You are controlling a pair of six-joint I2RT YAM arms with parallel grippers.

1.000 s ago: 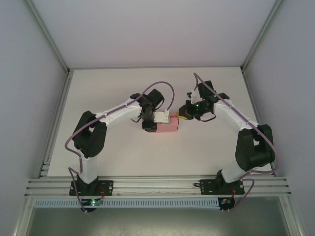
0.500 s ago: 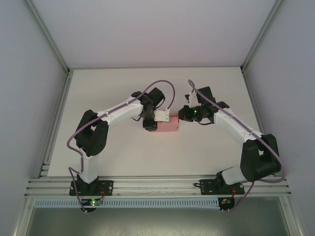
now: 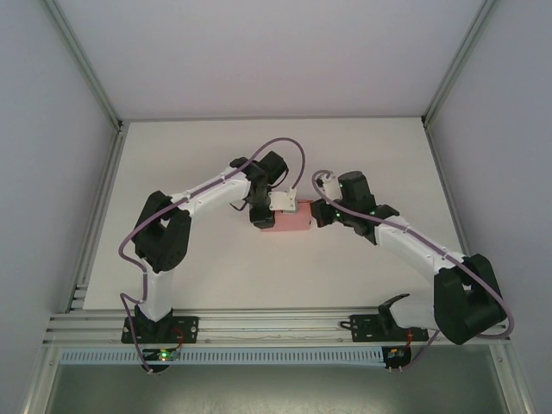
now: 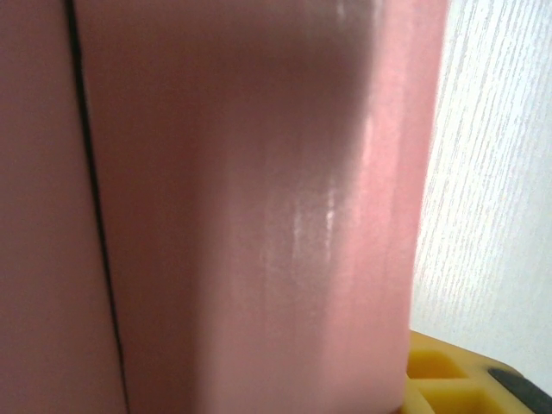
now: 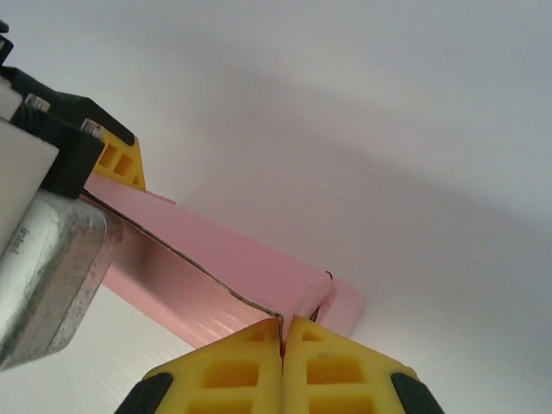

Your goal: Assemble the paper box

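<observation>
Two-sided pressure is threatening to buckle your paper box (image 3: 297, 222): left gripper (image 3: 266, 218) clamping it, right gripper (image 5: 282, 329) closed, pushing its end.

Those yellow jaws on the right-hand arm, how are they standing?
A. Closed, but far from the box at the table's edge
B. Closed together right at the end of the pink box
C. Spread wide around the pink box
B: in the right wrist view the right jaws are shut tight together, and the end corner of the paper box sits right at their tips.
</observation>
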